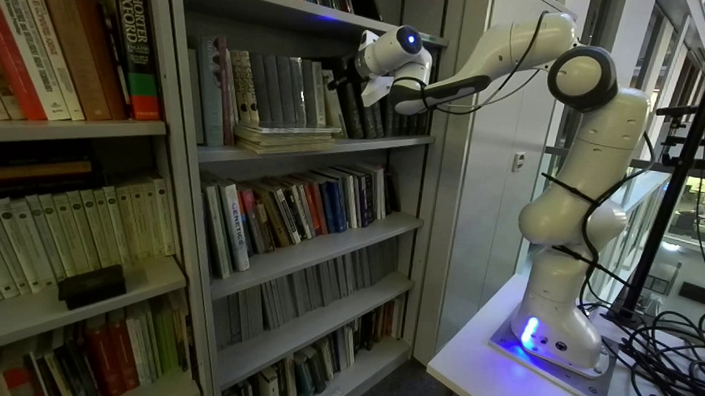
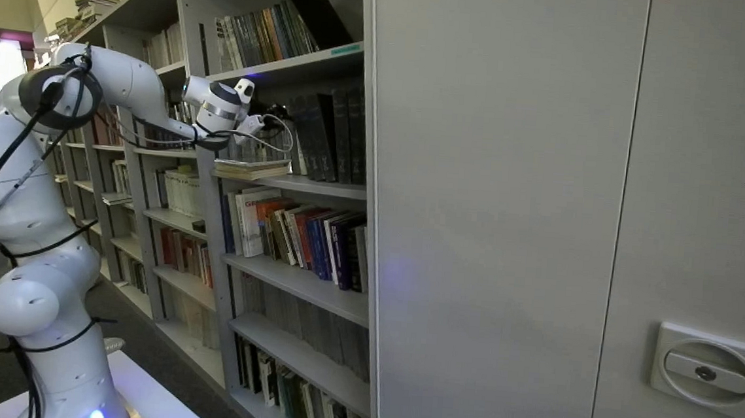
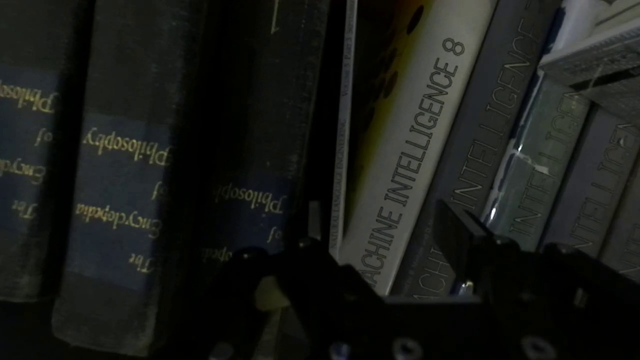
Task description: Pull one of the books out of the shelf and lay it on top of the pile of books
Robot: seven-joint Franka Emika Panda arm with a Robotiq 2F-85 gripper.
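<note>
The shelf (image 1: 325,252) is the tall grey metal bookcase; it also shows in an exterior view (image 2: 301,285). The pile of books (image 1: 286,139) lies flat at the front of an upper level, and it shows at the wrist view's right edge (image 3: 600,70). My gripper (image 3: 382,220) is open, its fingers spread before upright spines. Between them stand a thin, pale-spined book (image 3: 342,125), close to the left finger, a leaning light-grey book (image 3: 415,165) and part of a darker one. I cannot make out a plain grey-brown cover. In an exterior view the gripper (image 1: 339,81) is dark against the books.
Dark encyclopedia volumes (image 3: 125,190) stand on the wrist view's left, and in an exterior view (image 1: 368,120) right of the gripper. A shelf board (image 1: 314,6) runs above the arm. Grey volumes (image 1: 279,91) stand behind the pile. A cabinet wall (image 2: 499,178) adjoins the bookcase.
</note>
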